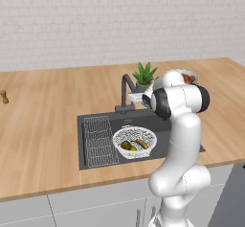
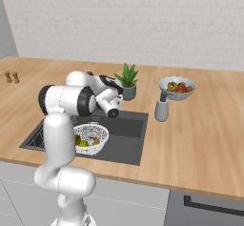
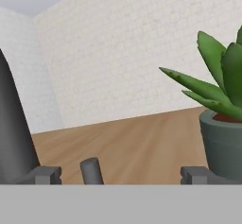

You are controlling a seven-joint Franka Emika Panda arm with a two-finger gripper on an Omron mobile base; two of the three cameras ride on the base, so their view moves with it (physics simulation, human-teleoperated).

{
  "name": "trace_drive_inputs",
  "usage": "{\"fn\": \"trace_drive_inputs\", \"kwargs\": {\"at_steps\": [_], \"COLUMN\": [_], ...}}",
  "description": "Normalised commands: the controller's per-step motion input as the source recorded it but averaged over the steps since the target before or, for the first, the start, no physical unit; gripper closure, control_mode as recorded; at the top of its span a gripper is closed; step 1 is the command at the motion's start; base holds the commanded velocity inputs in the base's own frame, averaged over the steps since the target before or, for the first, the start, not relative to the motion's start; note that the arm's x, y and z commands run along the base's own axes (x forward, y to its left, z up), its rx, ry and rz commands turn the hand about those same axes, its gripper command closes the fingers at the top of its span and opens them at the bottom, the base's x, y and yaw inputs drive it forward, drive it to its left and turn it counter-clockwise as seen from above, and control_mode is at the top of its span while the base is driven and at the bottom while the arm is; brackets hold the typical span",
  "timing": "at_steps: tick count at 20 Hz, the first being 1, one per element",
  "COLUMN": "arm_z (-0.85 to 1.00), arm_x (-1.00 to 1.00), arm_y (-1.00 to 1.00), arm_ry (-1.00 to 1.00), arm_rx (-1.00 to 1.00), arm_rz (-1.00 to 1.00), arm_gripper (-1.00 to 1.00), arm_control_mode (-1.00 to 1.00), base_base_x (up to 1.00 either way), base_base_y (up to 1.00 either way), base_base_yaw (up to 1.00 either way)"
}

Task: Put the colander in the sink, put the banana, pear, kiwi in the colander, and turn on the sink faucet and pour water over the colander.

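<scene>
The white colander (image 1: 134, 141) sits in the dark grey sink (image 1: 158, 125), right of the wire rack. Inside it lie the banana (image 1: 141, 143), the yellow-green pear (image 1: 133, 148) and the dark kiwi (image 1: 126, 145). My gripper (image 1: 136, 97) is level with the sink faucet (image 1: 126, 88), just to its right. In the hand view the gripper (image 3: 120, 176) is open. The faucet's dark body (image 3: 13, 133) rises at the left. A short dark stub of the faucet (image 3: 92, 171) stands between the fingertips, nearer the left one. I see no water.
A potted plant (image 1: 144, 75) stands behind the faucet, close to my right fingertip (image 3: 196, 175). A bowl of red-orange fruit (image 2: 177, 87) and a grey dispenser (image 2: 161, 108) stand right of the sink. The wire rack (image 1: 100, 140) fills the sink's left end.
</scene>
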Motion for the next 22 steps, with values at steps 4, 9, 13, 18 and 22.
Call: {"fn": "trace_drive_inputs", "kwargs": {"at_steps": [4, 9, 13, 18, 22], "arm_z": [0.00, 0.00, 0.00, 0.00, 0.00], "arm_x": [0.04, 0.06, 0.15, 0.12, 0.00], "arm_y": [-0.05, -0.04, 0.00, 0.00, -0.19], "arm_ry": [0.00, 0.00, 0.00, 0.00, 0.00], "arm_rx": [0.00, 0.00, 0.00, 0.00, 0.00], "arm_rz": [0.00, 0.00, 0.00, 0.00, 0.00], "arm_gripper": [-1.00, -1.00, -1.00, -1.00, -1.00], "arm_control_mode": [-1.00, -1.00, -1.00, -1.00, -1.00], "base_base_x": [0.00, 0.00, 0.00, 0.00, 0.00], "base_base_y": [0.00, 0.00, 0.00, 0.00, 0.00], "base_base_yaw": [0.00, 0.00, 0.00, 0.00, 0.00]}}
